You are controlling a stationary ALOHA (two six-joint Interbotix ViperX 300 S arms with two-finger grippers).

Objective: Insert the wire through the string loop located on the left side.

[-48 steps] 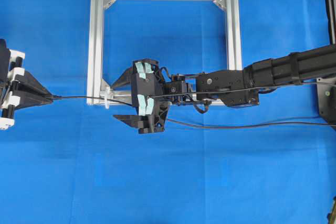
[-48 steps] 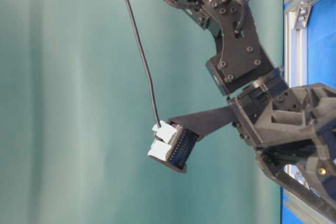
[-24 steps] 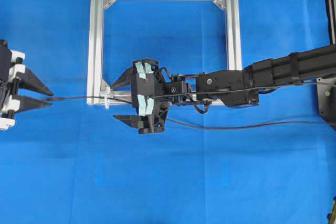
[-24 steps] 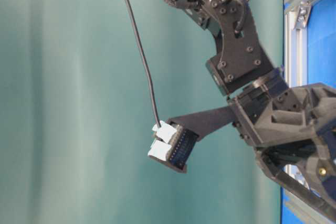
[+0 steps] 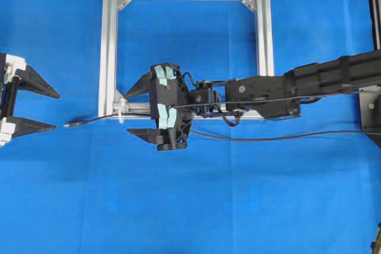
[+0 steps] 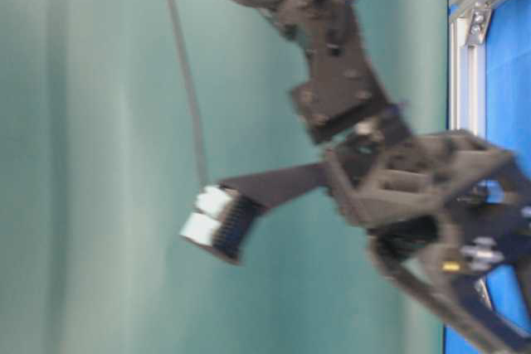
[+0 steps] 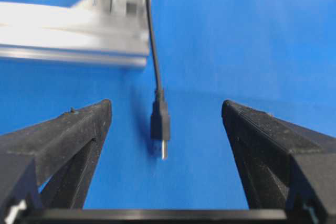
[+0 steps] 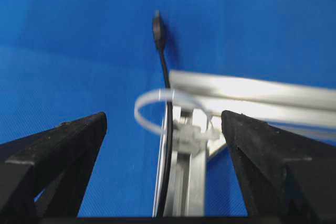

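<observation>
Left gripper (image 5: 46,110) has just let go of the wire (image 5: 95,121), which stays threaded through the string loop (image 8: 157,109).

A second ago its jaws pinched the plug; now they are spread wide and the plug lies free on the blue cloth (image 5: 238,206). The right gripper (image 5: 136,111) hovers released over the silver frame (image 5: 107,46). The insertion looks complete.

A robotics lab bench — a plain blue cloth (image 5: 250,206) covers the whole table, a bare aluminium frame (image 5: 108,52) lies on it as a test fixture, and a black robot arm (image 5: 321,78) reaches in before a plain teal backdrop (image 6: 83,155).
</observation>
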